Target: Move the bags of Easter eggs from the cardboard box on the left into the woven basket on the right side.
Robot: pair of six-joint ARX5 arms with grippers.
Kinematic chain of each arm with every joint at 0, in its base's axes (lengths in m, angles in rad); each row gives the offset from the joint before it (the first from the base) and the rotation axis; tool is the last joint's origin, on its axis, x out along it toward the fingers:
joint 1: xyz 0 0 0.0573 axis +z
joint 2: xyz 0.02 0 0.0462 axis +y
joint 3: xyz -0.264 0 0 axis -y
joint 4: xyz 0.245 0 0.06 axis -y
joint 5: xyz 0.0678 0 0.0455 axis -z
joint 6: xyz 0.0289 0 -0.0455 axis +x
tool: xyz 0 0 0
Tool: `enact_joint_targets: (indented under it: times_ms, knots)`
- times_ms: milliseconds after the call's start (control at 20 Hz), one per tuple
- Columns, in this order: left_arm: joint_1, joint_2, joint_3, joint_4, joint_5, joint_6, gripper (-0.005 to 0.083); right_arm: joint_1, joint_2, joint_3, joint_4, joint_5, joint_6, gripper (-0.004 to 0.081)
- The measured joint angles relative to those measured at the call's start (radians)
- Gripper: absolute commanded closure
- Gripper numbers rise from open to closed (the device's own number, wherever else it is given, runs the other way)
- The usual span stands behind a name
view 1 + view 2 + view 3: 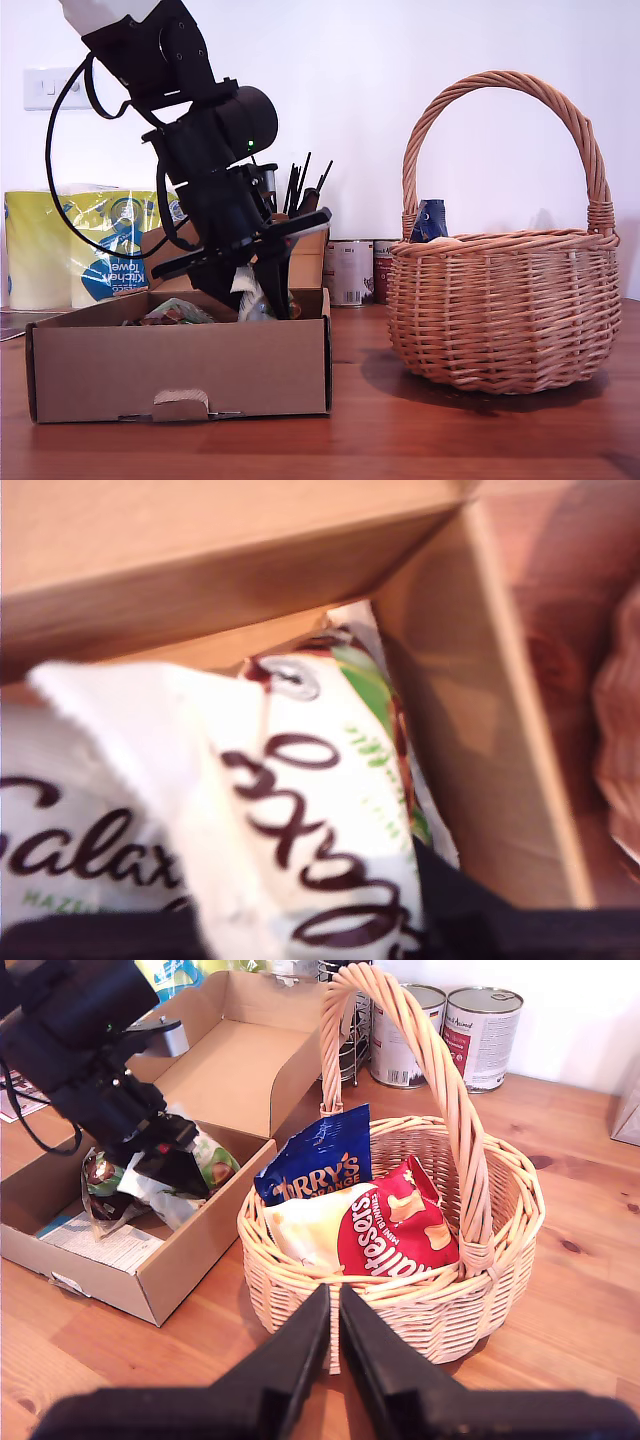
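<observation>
My first gripper [262,295] reaches down into the cardboard box [180,370] at the exterior view's left, shut on a pale green-white Galaxy bag [330,820] whose white crinkled top pokes up between its fingers [246,283]. A second pale bag [90,860] lies beside it in the box. At the exterior view's right, the woven basket [500,310] holds a dark blue bag and a red-and-cream Maltesers bag [305,1230]. My second gripper [335,1305] hovers shut and empty just outside the basket's rim [530,1210].
A yellow-blue kitchen towel pack [90,245] stands behind the box. Metal tins [350,270] and a rack of dark utensils [300,185] stand by the wall between box and basket. The basket's tall handle [440,1070] arches over its opening. A leaflet [100,1245] lies in the box.
</observation>
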Motion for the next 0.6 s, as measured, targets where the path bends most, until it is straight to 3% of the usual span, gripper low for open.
enact_joint_targets:
  times_ms: [150,350,600]
  knots:
    - [0.0,0.011,0.104,-0.127,0.01,0.067,0.0733,0.0,0.0,0.0,0.001,0.0,0.0,0.0782]
    - [0.0,0.01,0.28,-0.313,0.005,0.245,0.0733,0.0,0.0,0.0,0.004,0.0,0.0,0.0782]
    - [0.0,-0.051,0.317,-0.51,0.003,0.447,0.0733,0.0,0.0,0.0,0.004,0.0,0.0,0.0782]
